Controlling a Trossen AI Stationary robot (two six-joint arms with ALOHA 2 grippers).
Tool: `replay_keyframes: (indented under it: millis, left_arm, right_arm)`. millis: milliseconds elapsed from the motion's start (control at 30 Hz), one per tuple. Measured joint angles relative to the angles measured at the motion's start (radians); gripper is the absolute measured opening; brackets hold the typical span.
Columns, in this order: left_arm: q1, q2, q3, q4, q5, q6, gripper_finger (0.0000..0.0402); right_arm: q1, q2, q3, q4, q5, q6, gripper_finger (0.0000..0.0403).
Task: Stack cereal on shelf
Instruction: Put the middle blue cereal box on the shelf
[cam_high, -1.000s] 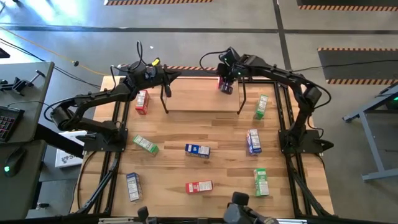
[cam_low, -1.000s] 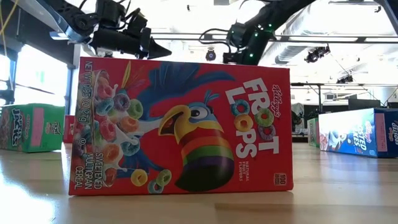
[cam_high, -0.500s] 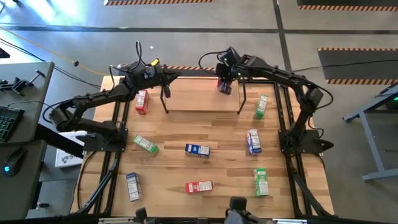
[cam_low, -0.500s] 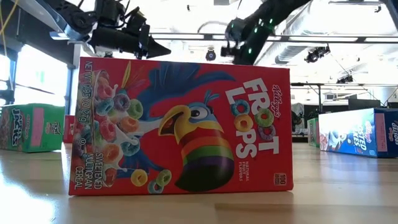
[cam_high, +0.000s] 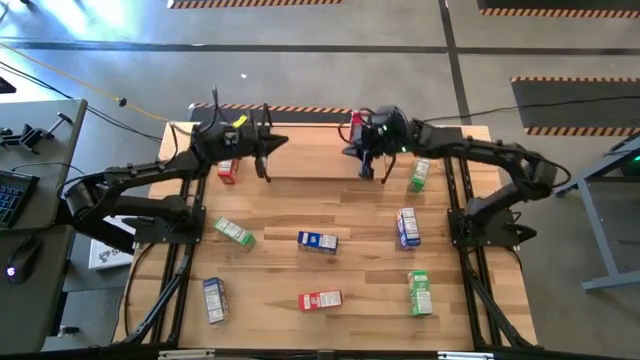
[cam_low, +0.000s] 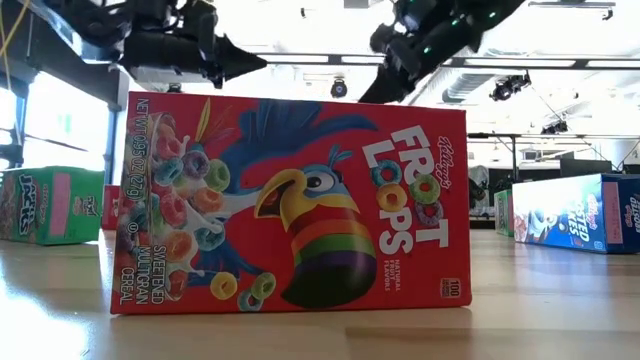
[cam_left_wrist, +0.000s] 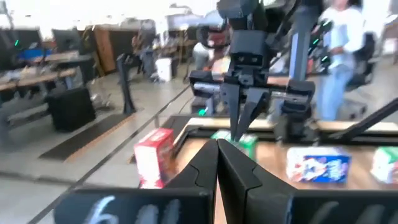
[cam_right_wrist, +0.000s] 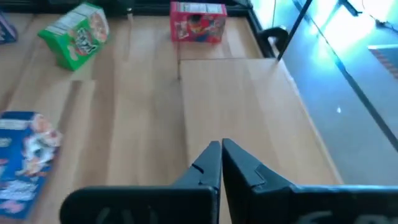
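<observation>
At the far edge of the desk, over the shelf (cam_high: 320, 160), the situation has changed within the last second. The right tool (cam_right_wrist: 221, 144) was at the shelf's right end next to a red box (cam_high: 356, 126). It has now pulled clear of that box and moved toward the near side of the desk. The red box is left standing at the shelf's far right corner; whether it rests fully on the board or just behind it cannot be confirmed from above.

Assessment: one box appears delivered and the right arm is free for the next pick. The remaining cereal lies scattered over the desk, so the task is at an early stage.

Right tool: fingers together, nothing between them, touching nothing, hanging above bare shelf board.

Left tool (cam_left_wrist: 217, 143): above the shelf's left end, fingers together and empty, pointing toward the right tool. It has shifted slightly toward the near side of the desk over the same interval.

A second red box (cam_high: 228, 170) stands on the desk just beside the shelf's left hoop, untouched.
</observation>
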Motion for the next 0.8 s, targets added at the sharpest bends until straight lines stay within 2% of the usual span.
replay_keyframes:
  millis: [100, 200, 367, 600, 700, 800]
  left_arm:
    - [-0.042, -0.011, -0.067, 0.104, -0.006, -0.001, 0.0000]
    - [-0.076, -0.011, -0.113, 0.168, -0.007, -0.001, 0.0000]
    - [-0.110, -0.011, -0.152, 0.198, -0.033, 0.000, 0.0000]
    - [-0.145, -0.007, -0.163, 0.194, -0.045, 0.001, 0.0000]
    - [-0.158, -0.007, -0.163, 0.196, -0.045, 0.002, 0.0000]
    - [-0.172, -0.007, -0.163, 0.195, -0.044, 0.002, 0.0000]
  right_arm:
    - [0.090, -0.035, -0.032, -0.005, 0.070, 0.098, 0.0007]
    - [0.188, -0.043, -0.052, -0.009, 0.088, 0.185, 0.0032]
    - [0.350, -0.006, -0.092, -0.008, 0.118, 0.355, 0.0121]
    - [0.570, 0.140, -0.117, 0.061, 0.300, 0.590, 0.0273]
    - [0.632, 0.210, -0.114, 0.103, 0.397, 0.638, 0.0304]
    - [0.659, 0.266, -0.114, 0.135, 0.469, 0.674, 0.0311]
